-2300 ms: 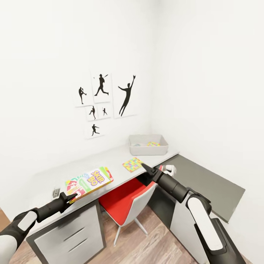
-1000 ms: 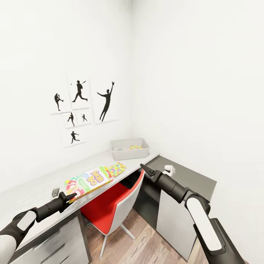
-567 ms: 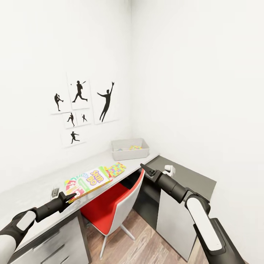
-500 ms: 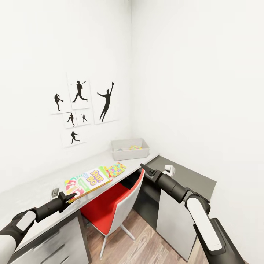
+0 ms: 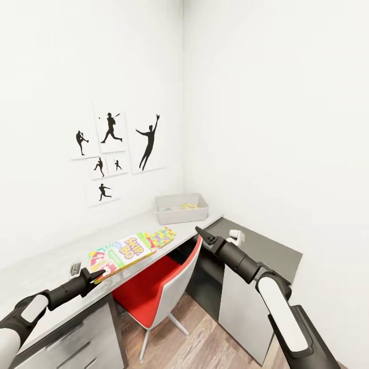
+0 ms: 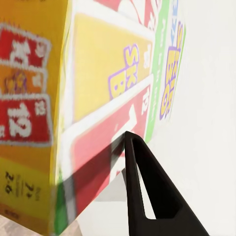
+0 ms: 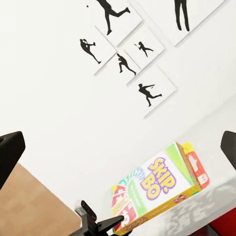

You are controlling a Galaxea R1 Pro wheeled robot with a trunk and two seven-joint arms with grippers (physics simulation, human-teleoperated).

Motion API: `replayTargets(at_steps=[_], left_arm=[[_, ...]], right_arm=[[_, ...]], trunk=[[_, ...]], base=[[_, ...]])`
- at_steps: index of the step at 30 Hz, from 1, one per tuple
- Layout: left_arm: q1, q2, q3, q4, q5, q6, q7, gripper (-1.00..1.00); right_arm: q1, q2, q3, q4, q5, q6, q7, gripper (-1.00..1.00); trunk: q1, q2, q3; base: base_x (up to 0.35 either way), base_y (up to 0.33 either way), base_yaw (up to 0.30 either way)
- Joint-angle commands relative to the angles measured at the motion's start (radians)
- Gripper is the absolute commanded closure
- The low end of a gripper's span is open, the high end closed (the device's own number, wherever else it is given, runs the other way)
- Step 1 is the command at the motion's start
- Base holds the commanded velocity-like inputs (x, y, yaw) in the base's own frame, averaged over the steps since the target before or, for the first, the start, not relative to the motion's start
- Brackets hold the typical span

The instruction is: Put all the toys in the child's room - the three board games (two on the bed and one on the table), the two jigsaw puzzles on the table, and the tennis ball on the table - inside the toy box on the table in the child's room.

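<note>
The Skip-Bo board game [image 5: 121,252] is held in my left gripper over the front edge of the table [image 5: 51,261], with one jigsaw puzzle [image 5: 162,236] just beside it at its 2 o'clock. The toy box [image 5: 182,208] sits farther along the table by the wall corner, with coloured pieces inside. My left gripper [image 5: 96,274] reaches forward, arm low and outstretched, its tip at the game's near corner; I cannot tell how far my fingers [image 6: 147,196] are spread. My right gripper [image 5: 199,233] points toward 11 o'clock above the red chair [image 5: 159,287], fingers spread wide, holding nothing.
</note>
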Motion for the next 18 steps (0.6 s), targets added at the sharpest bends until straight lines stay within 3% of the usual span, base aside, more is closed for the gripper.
replayTargets(at_steps=[1,7,18], left_arm=[[0.000,0.001,0.003,0.000,0.000,0.005,-0.001,1.00],[0.000,0.013,0.003,0.000,0.005,0.006,-0.005,1.00],[0.000,0.021,0.002,0.000,0.005,0.008,-0.027,1.00]], right_arm=[[0.000,-0.001,0.001,0.000,-0.006,0.003,0.000,-1.00],[0.000,0.000,0.015,0.000,-0.004,0.002,-0.004,-1.00],[0.000,-0.001,0.043,0.001,-0.008,0.000,-0.007,-1.00]], trunk=[[0.000,-0.001,0.000],[0.000,-0.001,0.001],[0.000,-0.001,0.009]], base=[[0.000,0.000,0.000],[0.000,0.000,-0.034],[0.000,0.000,-0.213]])
